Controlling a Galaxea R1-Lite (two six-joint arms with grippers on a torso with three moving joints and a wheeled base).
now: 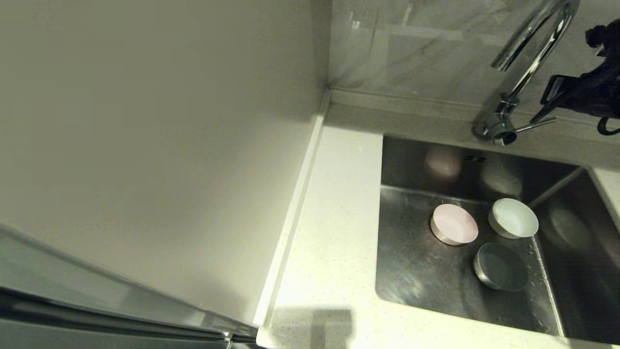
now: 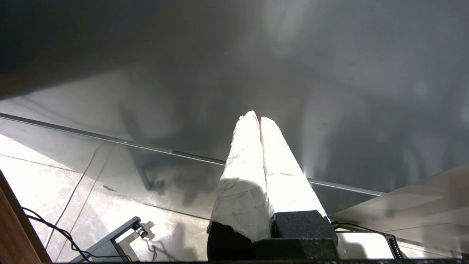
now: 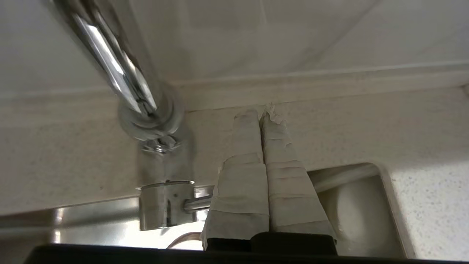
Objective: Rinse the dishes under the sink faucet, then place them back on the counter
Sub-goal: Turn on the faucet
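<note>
— Where are the bowls?

— All three sit on the floor of the steel sink [image 1: 411, 271]. The pale pink bowl [image 1: 454, 224] is nearest the counter [image 1: 334, 218], the white bowl [image 1: 513, 218] stands just beside it to the right, and the blue-grey bowl [image 1: 500, 266] lies nearer me, close to both. None touches another, as far as I can tell.

— And your pincers?

— My right gripper [image 3: 261, 112] is closed, its taped fingers pressed together and holding nothing. It hovers over the counter strip behind the sink, just beside the base of the chrome faucet [image 1: 523, 63], with the thin side lever [image 1: 535, 125] running under the fingers. My left gripper [image 2: 259, 117] is also closed and empty, parked away from the sink above a tiled floor.
</note>
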